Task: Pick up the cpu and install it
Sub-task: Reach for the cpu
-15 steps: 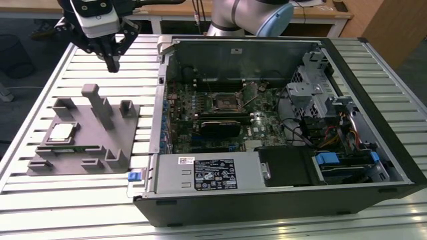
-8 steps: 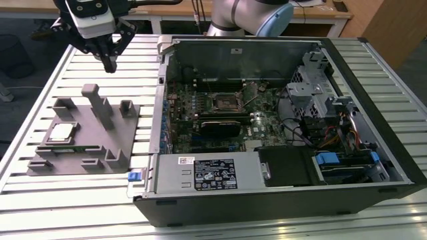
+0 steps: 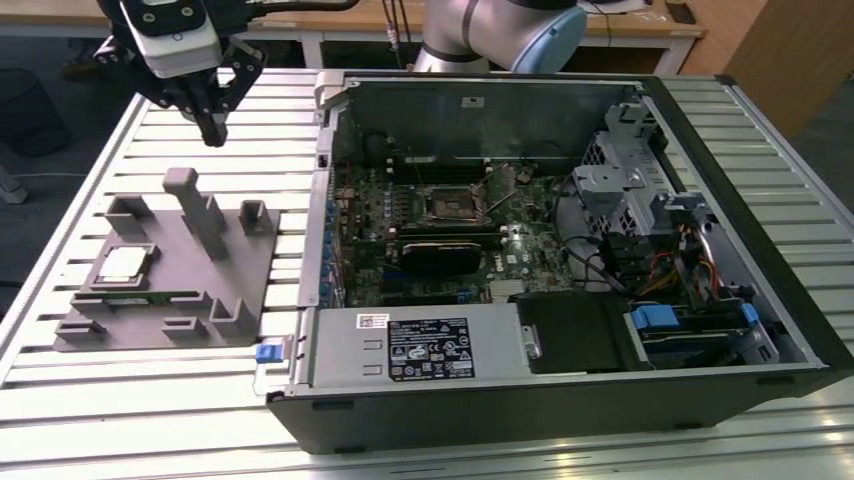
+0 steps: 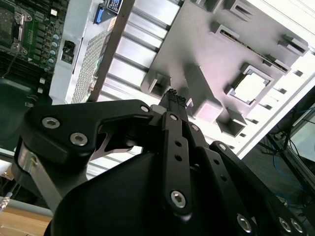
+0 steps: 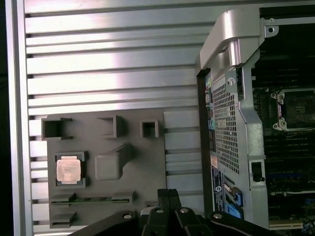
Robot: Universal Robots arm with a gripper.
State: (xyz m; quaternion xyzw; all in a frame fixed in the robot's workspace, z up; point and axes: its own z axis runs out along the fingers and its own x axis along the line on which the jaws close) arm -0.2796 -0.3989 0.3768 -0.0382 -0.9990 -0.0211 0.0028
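Hovering my end effector (image 3: 214,128) above the bench (image 3: 134,410), closed narrow and holding nothing, I judge the task barely begun: the cpu (image 3: 123,263) lies in its grey holder (image 3: 187,300), well apart from the apparently unfilled motherboard socket (image 3: 451,203)

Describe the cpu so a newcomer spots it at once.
At the exterior view's left of the open computer case, a grey plastic holder lies on the slatted table. The cpu sits in a square recess of that holder. It is a small flat square with a pale silvery top; the memory stick beside it is long, thin and green.
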